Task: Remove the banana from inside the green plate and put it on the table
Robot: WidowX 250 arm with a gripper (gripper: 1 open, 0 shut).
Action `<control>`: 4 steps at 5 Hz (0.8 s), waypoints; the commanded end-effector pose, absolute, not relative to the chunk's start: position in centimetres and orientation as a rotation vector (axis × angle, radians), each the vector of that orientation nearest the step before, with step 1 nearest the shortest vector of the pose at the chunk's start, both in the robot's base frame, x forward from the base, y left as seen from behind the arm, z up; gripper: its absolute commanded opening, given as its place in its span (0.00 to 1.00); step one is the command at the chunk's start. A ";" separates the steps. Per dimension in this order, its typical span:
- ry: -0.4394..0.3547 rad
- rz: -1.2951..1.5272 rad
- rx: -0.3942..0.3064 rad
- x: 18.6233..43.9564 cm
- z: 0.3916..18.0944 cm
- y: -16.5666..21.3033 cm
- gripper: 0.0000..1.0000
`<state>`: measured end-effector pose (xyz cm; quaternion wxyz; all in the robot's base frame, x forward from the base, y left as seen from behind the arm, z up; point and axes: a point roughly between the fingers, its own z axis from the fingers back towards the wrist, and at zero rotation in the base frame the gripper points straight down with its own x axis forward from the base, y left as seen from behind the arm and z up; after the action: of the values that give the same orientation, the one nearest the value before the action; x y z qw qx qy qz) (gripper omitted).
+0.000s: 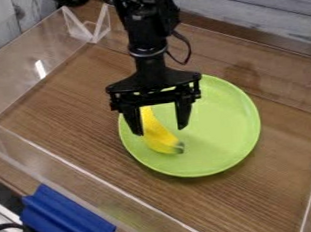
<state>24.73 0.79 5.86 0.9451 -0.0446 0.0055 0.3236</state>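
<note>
Over the green plate [234, 143], the gripper [160, 125] stands wide above the banana [160, 138] lying on the plate's near-left part, so the approach seems in hand, and lowering to straddle and grasp comes next.

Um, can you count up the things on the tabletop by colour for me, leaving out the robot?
Yellow: 1, the banana
Lime green: 1, the round plate
Total: 2, on the wood-grain tabletop inside the clear walls
</note>
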 end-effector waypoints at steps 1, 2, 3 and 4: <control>-0.019 0.650 -0.093 25.4 6.8 1.2 1.00; -0.019 0.631 -0.089 25.6 7.2 1.3 1.00; -0.014 0.615 -0.083 25.8 7.3 1.3 1.00; -0.007 0.616 -0.079 25.9 7.2 1.3 1.00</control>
<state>24.96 1.12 6.10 0.9517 -0.0352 0.0193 0.3043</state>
